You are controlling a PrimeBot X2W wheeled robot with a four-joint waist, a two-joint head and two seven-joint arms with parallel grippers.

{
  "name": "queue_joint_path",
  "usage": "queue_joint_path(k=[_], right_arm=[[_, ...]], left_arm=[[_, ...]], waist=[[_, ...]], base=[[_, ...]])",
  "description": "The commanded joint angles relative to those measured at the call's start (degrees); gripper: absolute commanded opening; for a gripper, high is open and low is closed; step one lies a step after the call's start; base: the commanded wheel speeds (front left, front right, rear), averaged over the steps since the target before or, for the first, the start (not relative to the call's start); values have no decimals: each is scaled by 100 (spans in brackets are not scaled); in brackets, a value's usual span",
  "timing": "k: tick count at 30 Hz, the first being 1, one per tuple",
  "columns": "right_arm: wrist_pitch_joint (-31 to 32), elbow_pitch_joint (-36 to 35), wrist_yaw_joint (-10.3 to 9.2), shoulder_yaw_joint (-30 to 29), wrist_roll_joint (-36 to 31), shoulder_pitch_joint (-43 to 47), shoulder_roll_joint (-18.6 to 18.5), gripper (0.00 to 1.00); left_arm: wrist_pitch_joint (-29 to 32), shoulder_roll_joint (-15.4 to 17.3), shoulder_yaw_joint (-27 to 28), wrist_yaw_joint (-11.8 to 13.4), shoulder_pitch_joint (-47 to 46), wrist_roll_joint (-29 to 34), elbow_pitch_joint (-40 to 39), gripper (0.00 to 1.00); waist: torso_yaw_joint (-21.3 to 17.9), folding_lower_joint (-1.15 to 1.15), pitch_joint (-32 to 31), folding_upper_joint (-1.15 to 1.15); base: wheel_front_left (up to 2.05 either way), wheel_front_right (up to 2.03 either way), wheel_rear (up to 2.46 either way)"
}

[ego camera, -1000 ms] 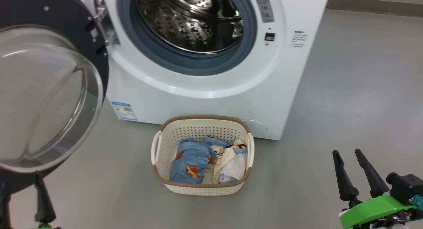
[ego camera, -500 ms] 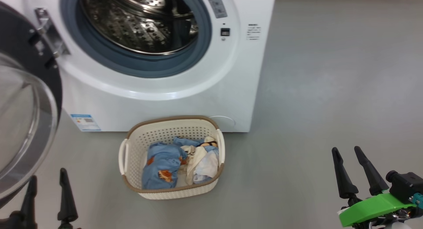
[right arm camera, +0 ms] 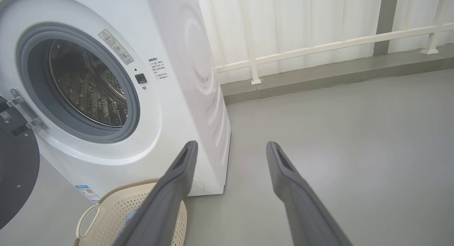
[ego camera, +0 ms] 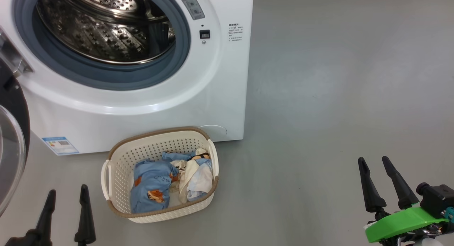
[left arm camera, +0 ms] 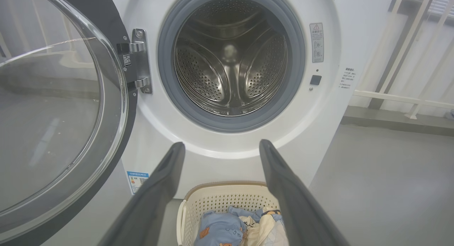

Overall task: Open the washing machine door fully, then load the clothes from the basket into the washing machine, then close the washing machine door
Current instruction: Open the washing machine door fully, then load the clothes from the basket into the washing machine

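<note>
The white washing machine [ego camera: 149, 107] stands with its steel drum [ego camera: 103, 29] exposed, and its black glass-bowled door [left arm camera: 53, 107] is swung wide to the left. On the floor before the machine sits the cream basket [ego camera: 120, 160], holding blue, orange-printed and cream clothes [ego camera: 166, 182]. My left gripper [ego camera: 67, 196] is open at the lower left, just left of the basket. Far to the basket's right, my right gripper [ego camera: 374, 162] is open above bare floor. In the left wrist view the left gripper [left arm camera: 220, 146] looks over the basket [left arm camera: 220, 200] at the drum [left arm camera: 230, 61].
Grey floor [ego camera: 337, 79] spreads to the right of the machine. A white railing [right arm camera: 319, 47] and a low grey kerb run along the pale wall behind it. A blue label [ego camera: 60, 145] marks the machine's lower left front.
The head camera has swung right, so machine, door and basket sit further left in the picture. My left gripper has come more fully into view at the bottom left; the right one holds its place.
</note>
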Motion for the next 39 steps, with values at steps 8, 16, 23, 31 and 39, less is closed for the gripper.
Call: queue_joint_path(k=[8, 16, 23, 31, 39], right_arm=[[-54, -158, 32, 37, 1, -52, -98, 100], [-54, -152, 32, 64, -1, -20, -94, 100], [-54, -173, 32, 76, -2, -31, -85, 100], [-54, -182, 32, 62, -12, -67, -65, 100], [-54, -193, 32, 54, -13, -87, -55, 100]], left_arm=[[-30, 105, 137, 5, 77, -50, -255, 100], [-30, 111, 71, 4, 92, -107, -195, 100], [-30, 155, 9, 4, 31, -146, -195, 100], [-30, 173, 9, 4, -35, -142, -207, 100], [-30, 168, 17, 4, -115, -199, -185, 100]], waist=[[-50, 0, -86, 0], [-31, 0, -147, 0], [-21, 0, -117, 0], [-18, 0, -44, 0], [-3, 0, 13, 0]], base=[[0, 0, 0], [1, -1, 0], [49, -57, 8], [115, -129, 13], [117, -170, 53]])
